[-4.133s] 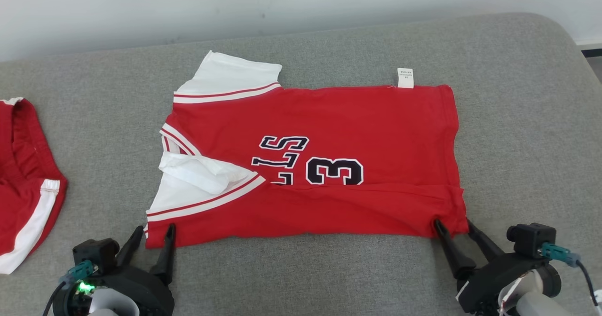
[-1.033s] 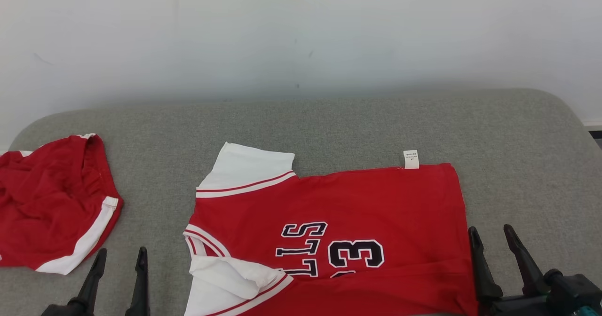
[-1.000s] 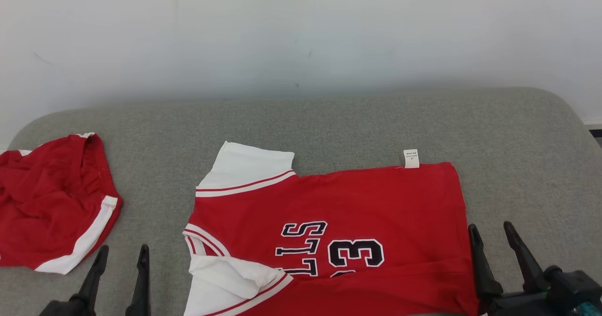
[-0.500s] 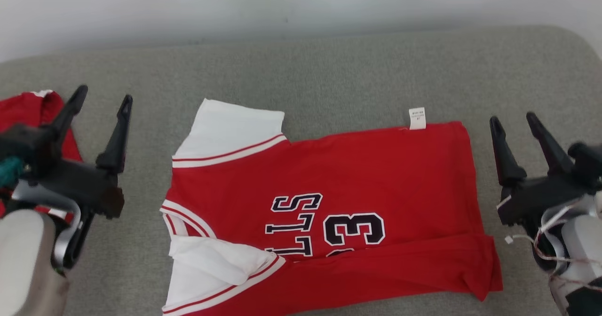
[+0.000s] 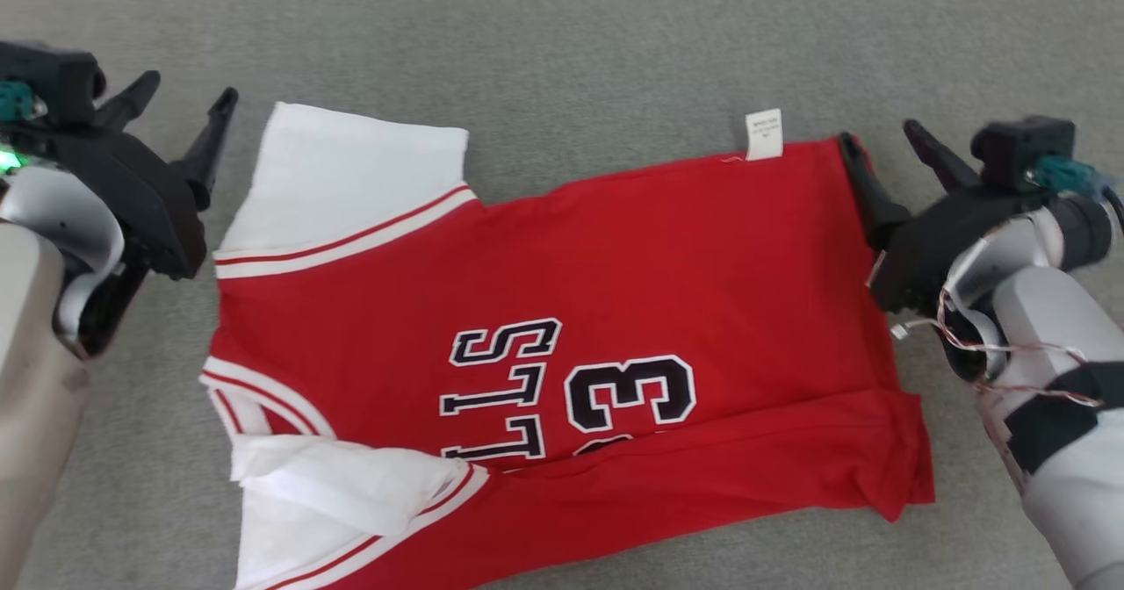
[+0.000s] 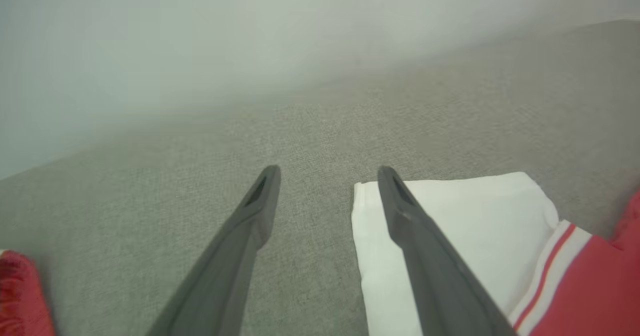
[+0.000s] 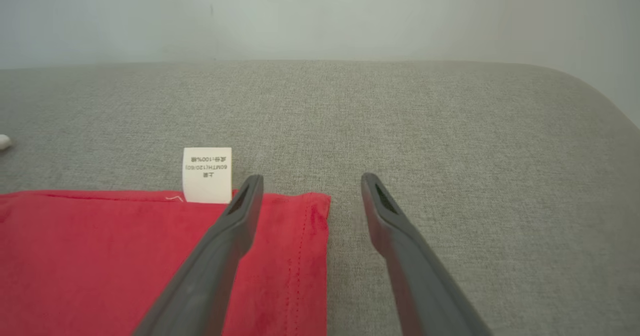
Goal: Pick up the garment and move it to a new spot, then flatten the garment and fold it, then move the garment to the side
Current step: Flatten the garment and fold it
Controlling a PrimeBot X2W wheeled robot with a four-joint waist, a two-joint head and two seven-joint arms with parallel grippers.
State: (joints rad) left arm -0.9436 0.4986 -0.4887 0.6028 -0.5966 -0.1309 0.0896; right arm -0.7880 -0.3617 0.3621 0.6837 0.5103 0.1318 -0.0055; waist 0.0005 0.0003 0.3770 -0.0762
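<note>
Two pincers: mine, both spread wide, empty.
Left pincer (image 5: 189, 89): at jersey (image 5: 615, 265) far-left corner.
Right pincer (image 5: 880, 133): straddling far-right corner.
Jersey: near edge folded over.

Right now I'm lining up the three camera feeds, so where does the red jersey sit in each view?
Head view: red jersey spread across the centre.
Left wrist view: its white sleeve, lower right.
Right wrist view: its hem corner, lower left.
Shared landmark: the grey cushion beneath.
</note>
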